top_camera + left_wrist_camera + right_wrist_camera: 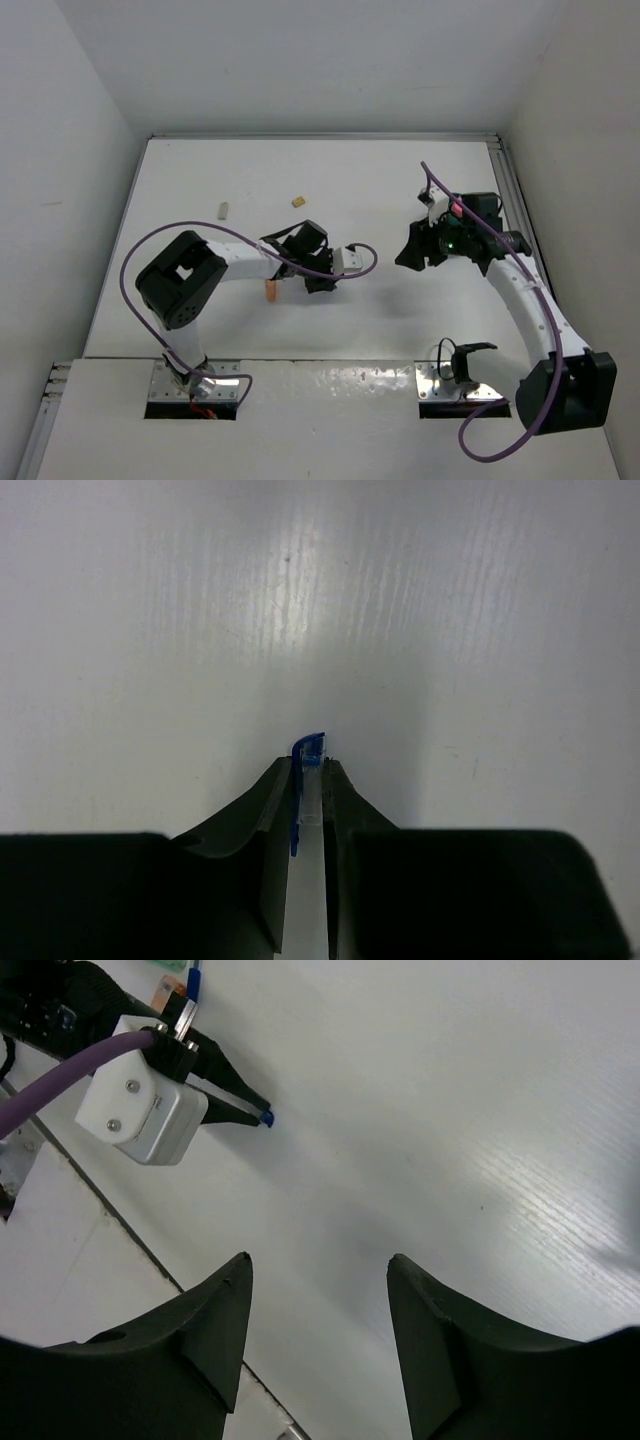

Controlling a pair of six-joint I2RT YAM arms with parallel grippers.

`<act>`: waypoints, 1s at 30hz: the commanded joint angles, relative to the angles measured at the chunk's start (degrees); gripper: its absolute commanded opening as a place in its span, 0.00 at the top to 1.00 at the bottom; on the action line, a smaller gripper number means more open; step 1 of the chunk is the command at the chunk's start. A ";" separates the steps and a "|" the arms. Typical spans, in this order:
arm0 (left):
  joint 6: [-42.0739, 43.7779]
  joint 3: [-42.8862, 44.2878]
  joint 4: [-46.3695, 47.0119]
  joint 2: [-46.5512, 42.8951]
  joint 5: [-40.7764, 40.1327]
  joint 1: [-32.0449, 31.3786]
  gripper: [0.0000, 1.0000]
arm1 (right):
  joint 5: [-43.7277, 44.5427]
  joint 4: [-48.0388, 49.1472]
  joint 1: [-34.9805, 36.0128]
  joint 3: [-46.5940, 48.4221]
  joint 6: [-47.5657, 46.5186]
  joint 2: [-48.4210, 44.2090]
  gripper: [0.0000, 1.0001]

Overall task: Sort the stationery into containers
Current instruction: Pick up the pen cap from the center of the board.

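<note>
- While the left gripper (310,768) hangs low over the white table (390,180), its jaws are clenched on the dark-blue pen (296,805). The pen is pinched between the two fingers with its blue end poking just past the tips.
- From the right wrist view, that blue end is close to the table; whether it touches cannot be told.
- To the right of the left gripper and apart from it, the right gripper (318,1265) faces it, jaws spread wide with nothing between them.
- Near the left gripper, to its left and a little toward the near edge, an orange stub (270,290) lies beside the left arm (245,262).
- Well apart from the left gripper, toward the far left, lies a pale greenish stub (222,209).
- Farther back from the left gripper and slightly left lies a small yellow-orange stub (298,201).
- Well to the right of the left gripper, a pink-red marker (456,210) shows in part at the wrist of the right arm (520,290); how it lies cannot be made out.
</note>
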 commanded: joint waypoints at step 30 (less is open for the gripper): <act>-42.56 9.35 6.88 -17.34 47.47 5.56 1.00 | 2.14 -15.57 32.98 16.15 -54.44 -4.40 0.43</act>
